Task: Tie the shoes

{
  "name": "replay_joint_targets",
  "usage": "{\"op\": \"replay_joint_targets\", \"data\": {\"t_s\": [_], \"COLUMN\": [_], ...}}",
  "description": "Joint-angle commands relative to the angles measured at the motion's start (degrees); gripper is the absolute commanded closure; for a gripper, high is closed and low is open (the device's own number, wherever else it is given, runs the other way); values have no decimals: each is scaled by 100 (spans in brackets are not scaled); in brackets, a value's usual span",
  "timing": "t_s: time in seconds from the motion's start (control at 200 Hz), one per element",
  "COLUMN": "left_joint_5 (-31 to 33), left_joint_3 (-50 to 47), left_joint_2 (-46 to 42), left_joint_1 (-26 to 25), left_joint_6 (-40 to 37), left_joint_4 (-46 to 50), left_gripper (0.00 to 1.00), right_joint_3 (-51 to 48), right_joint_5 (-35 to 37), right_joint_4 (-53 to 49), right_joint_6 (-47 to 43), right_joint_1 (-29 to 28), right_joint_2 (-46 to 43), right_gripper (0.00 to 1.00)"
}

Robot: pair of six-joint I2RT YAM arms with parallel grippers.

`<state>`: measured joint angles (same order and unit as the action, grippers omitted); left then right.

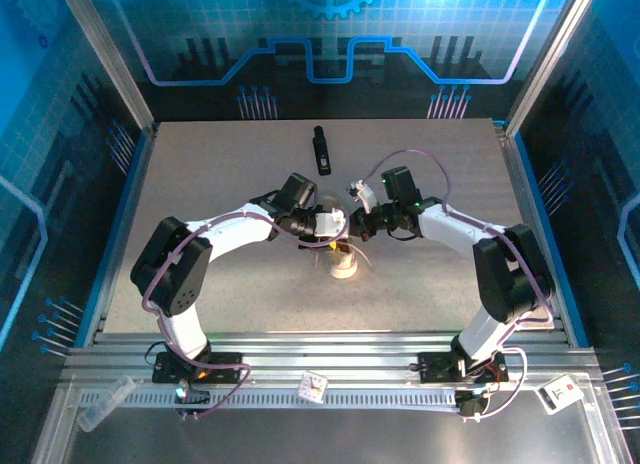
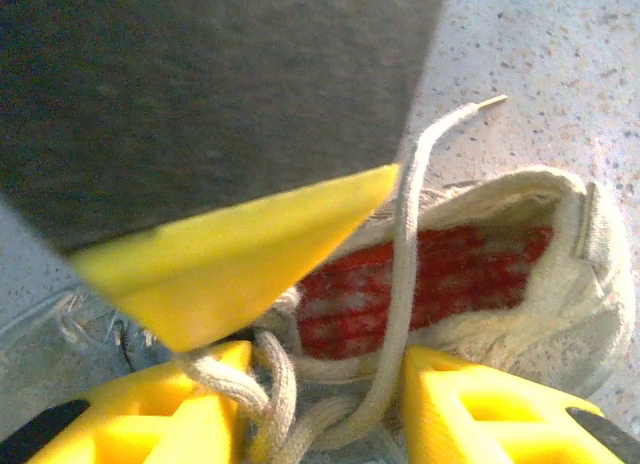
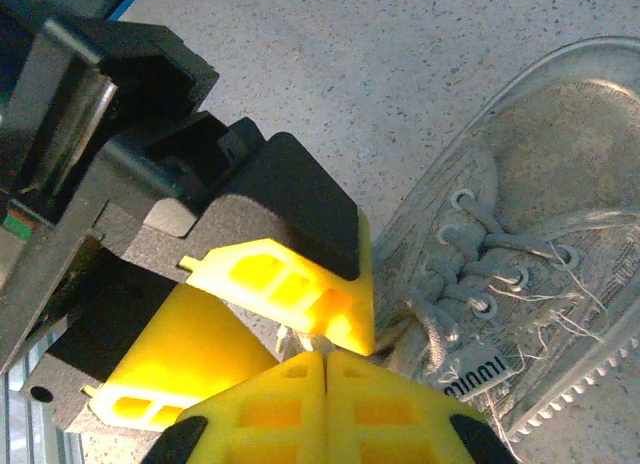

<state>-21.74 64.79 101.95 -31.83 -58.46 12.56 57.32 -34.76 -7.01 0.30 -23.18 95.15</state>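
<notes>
Yellow R fingers shut, L fingers ajar

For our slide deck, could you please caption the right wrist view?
Shut right gripper meets the left gripper at the laces of an off-white sneaker.

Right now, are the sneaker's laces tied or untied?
Untied: a single lace crosses the sneaker opening, its end loose; no bow visible.

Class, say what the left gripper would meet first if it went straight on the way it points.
Most likely the lace crossing just ahead, then the shoe; depth is hard to judge.
</notes>
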Motion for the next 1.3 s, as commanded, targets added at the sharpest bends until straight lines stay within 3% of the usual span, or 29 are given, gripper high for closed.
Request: {"op": "replay_joint_targets", "data": {"t_s": [0.0, 0.585, 0.865, 1.296], "left_joint_5": [-102, -175, 77, -26], "left_joint_3": [-90, -220, -265, -530], "left_joint_2": [20, -155, -193, -264], "left_joint_1": [-16, 20, 24, 114], "left_joint_6": [123, 1242, 1674, 2812], "left_joint_4": [-126, -600, -731, -1472], "left_gripper": [63, 86, 92, 96], "right_joint_3": [-67, -157, -265, -349], "right_joint_5": [-109, -169, -161, -493], "right_joint_4": [-33, -16, -37, -11], "right_joint_6": [-134, -214, -221, 20], "right_joint_1": [24, 6, 12, 100], "right_joint_2": [-168, -269, -364, -189], "right_gripper": [100, 100, 100, 100]}}
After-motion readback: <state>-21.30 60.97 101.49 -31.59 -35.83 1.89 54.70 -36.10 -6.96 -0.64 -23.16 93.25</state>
